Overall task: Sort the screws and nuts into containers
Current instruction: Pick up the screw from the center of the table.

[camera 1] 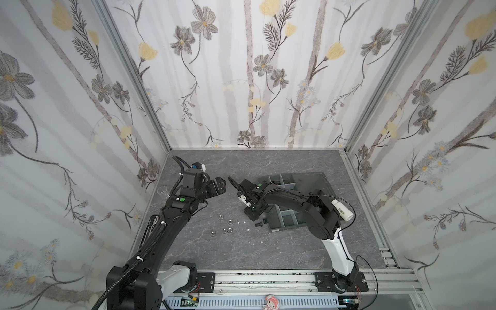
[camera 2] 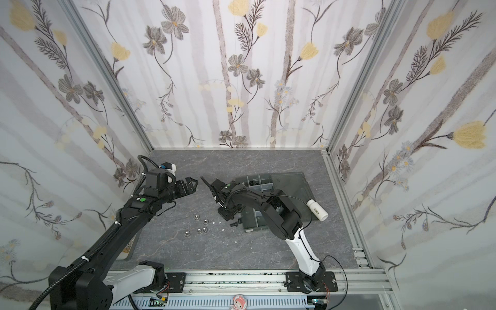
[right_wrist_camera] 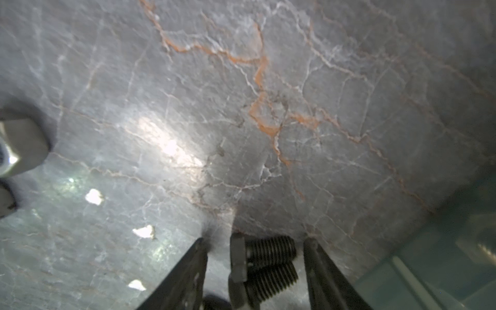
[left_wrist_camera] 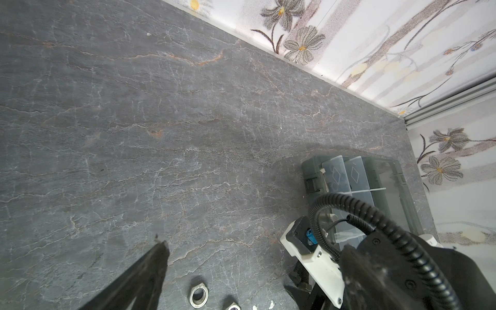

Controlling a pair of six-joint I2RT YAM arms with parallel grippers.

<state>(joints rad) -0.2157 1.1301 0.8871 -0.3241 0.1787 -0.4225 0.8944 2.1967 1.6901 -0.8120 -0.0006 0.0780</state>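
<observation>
My right gripper point(right_wrist_camera: 255, 239) is down at the table point(camera 1: 241, 166), fingers point(right_wrist_camera: 188, 268) parted either side of two dark screws point(right_wrist_camera: 268, 253) lying side by side (neither finger touches them, as far as I see), just beside the box point(camera 1: 284, 227). Silver nuts point(camera 1: 229, 229) sit loose mid-table. My left gripper point(camera 1: 221, 185) hangs wide open, empty.

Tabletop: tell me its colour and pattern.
Dark grey stone-look tabletop with white and orange veins; clearest in the right wrist view.

L tool point(camera 1: 224, 185) wide open, silver nuts point(camera 1: 229, 230) loose on table point(camera 1: 214, 257); organizer box point(camera 1: 284, 228) under R arm point(camera 1: 290, 200)
</observation>
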